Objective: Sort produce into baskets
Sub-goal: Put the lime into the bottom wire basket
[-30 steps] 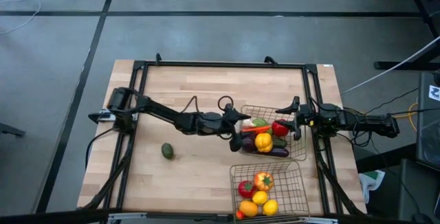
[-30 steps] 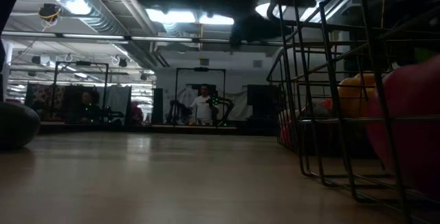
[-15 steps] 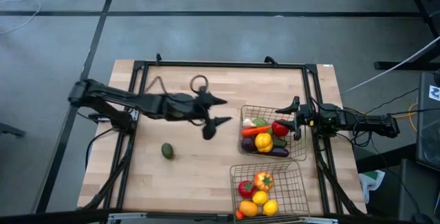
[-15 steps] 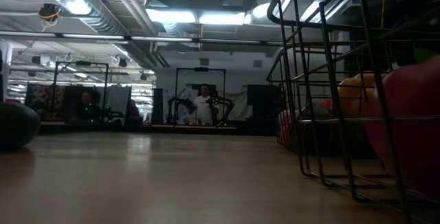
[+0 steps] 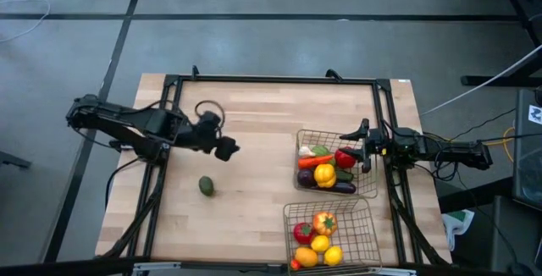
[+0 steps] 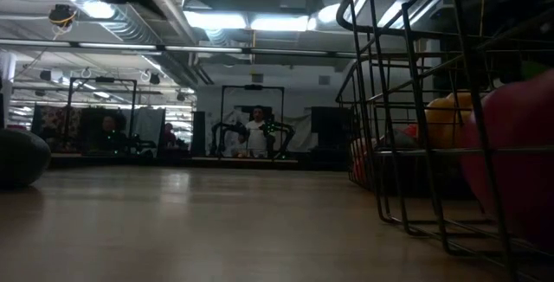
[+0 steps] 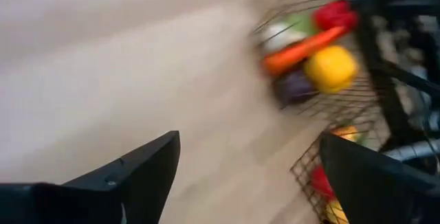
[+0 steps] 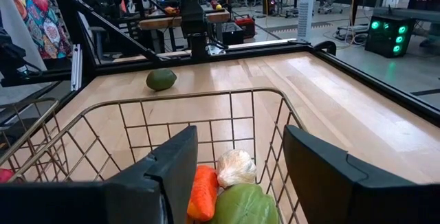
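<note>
Over the left half of the table [image 5: 254, 124], I find the left gripper [image 5: 227, 148] hanging above bare wood, its fingers spread apart and holding nothing. A second ago it reached to the left rim of the far basket [image 5: 367, 168]; half a second ago it was near the table's middle; now I see it drawn back well toward the left edge, arm folded. The green avocado [image 5: 206, 186] lies alone on the wood, nearer the front edge than the gripper and apart from it, in the same spot as before. The right gripper [image 5: 356, 148] sits over the far basket's right side as it did a second ago; from its wrist view I see its fingers [image 8: 169, 172] parted with nothing between them.

The high view shows both baskets by the right edge: the far one holds a carrot [image 5: 311, 161], a red pepper [image 5: 345, 157], a yellow pepper [image 5: 324, 175] and an eggplant [image 5: 342, 188]; the near basket [image 5: 362, 229] at the front edge holds red, orange and yellow pieces. The right wrist view shows the garlic [image 8: 236, 167] beside the carrot. The left wrist view is blurred but catches both baskets. The low view alone shows a person [image 6: 255, 132] standing in the room beyond the table.
</note>
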Action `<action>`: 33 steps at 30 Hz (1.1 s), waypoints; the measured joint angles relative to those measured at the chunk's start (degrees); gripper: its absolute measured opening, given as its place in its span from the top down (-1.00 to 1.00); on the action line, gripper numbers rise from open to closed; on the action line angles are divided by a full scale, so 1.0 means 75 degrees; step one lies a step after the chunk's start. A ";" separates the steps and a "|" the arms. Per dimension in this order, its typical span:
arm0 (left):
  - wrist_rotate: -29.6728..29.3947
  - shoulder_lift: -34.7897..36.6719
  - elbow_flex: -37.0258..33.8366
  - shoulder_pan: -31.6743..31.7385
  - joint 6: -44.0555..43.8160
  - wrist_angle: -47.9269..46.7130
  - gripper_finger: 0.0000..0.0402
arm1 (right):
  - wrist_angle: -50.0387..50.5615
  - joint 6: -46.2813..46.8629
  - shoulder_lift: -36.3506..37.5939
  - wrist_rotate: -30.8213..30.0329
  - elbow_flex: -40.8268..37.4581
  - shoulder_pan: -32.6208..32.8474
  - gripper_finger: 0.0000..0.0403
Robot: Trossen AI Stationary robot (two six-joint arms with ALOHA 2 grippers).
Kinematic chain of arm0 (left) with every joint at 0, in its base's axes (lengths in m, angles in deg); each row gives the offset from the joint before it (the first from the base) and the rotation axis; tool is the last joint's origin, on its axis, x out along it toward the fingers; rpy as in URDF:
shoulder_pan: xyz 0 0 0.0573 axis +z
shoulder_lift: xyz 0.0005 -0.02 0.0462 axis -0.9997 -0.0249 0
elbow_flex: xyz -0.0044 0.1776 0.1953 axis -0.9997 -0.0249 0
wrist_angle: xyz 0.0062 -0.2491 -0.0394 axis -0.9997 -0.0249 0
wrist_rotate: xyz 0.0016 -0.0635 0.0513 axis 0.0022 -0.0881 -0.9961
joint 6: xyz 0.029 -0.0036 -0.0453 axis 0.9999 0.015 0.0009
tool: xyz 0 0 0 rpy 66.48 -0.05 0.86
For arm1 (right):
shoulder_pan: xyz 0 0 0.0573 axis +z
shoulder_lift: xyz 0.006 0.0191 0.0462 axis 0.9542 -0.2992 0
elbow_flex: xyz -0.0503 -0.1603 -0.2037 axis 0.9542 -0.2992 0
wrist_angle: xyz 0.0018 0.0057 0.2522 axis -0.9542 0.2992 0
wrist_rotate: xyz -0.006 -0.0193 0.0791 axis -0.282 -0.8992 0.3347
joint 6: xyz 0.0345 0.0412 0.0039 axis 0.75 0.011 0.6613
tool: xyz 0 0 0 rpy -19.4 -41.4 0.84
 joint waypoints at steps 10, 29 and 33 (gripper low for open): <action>0.0478 -0.0317 -0.0005 -0.0841 -0.5084 -0.2562 -0.88 | 0.0000 0.0000 0.0000 0.0000 0.0000 0.0000 -0.06; 0.2544 -0.1573 -0.1370 -0.1366 -0.9003 -0.2164 -0.91 | 0.0002 0.0003 0.0003 0.0000 0.0000 0.0002 -0.06; 0.2572 -0.1593 -0.1916 -0.1465 -0.9102 -0.0936 -0.91 | 0.0003 0.0003 0.0003 0.0000 0.0000 0.0000 -0.06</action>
